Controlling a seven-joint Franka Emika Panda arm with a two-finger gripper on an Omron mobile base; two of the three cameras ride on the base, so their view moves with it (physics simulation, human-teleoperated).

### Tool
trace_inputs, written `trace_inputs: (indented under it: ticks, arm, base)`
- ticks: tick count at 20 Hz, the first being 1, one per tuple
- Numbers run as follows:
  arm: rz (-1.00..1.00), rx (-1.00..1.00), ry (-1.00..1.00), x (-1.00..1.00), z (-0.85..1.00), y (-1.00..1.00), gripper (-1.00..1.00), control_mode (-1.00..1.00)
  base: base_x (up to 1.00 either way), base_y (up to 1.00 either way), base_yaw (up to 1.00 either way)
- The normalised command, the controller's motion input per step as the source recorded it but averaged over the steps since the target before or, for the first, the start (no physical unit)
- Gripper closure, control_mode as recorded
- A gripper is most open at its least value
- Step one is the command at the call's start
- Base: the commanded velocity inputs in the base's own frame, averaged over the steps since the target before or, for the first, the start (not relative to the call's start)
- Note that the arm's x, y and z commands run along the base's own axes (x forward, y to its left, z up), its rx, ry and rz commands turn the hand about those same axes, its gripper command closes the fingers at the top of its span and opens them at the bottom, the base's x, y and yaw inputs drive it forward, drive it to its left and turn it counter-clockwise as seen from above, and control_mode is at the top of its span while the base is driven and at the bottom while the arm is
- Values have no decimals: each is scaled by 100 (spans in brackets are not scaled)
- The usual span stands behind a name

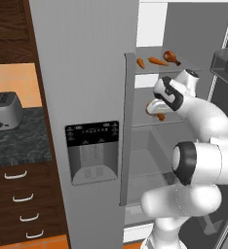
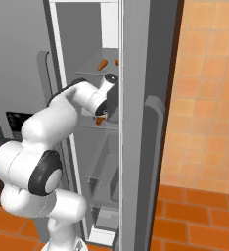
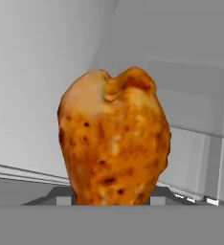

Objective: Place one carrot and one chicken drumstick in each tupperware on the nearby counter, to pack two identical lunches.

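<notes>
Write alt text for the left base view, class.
A white robot arm reaches into an open fridge, its gripper at a middle shelf. Two carrots and a drumstick lie on the shelf above; a toaster sits on the counter at left.

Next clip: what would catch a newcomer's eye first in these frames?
The golden-brown roasted chicken drumstick dominates the hand view, rising between the pincer's fingertips, apparently gripped. In the left base view the white arm reaches into the open grey fridge, where two orange carrots and a second brown drumstick lie on the upper shelf. Left of the fridge, a silver toaster sits on the black marbled stone counter.
</notes>
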Motion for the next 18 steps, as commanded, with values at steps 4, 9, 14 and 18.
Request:
trace_inputs:
  ticks: [4,9,14,18]
  arm:
    - [0,-12,0,-96,17,31,100,-100]
    - [-3,-8,0,-100,19,10,100,-100]
    - [-7,0,0,-100,42,6,100,-100]
    - [-9,-3,0,-100,49,24,100,-100]
  base:
    - [0,0,0]
    - [0,0,0]
    - [0,0,0]
    - [0,0,0]
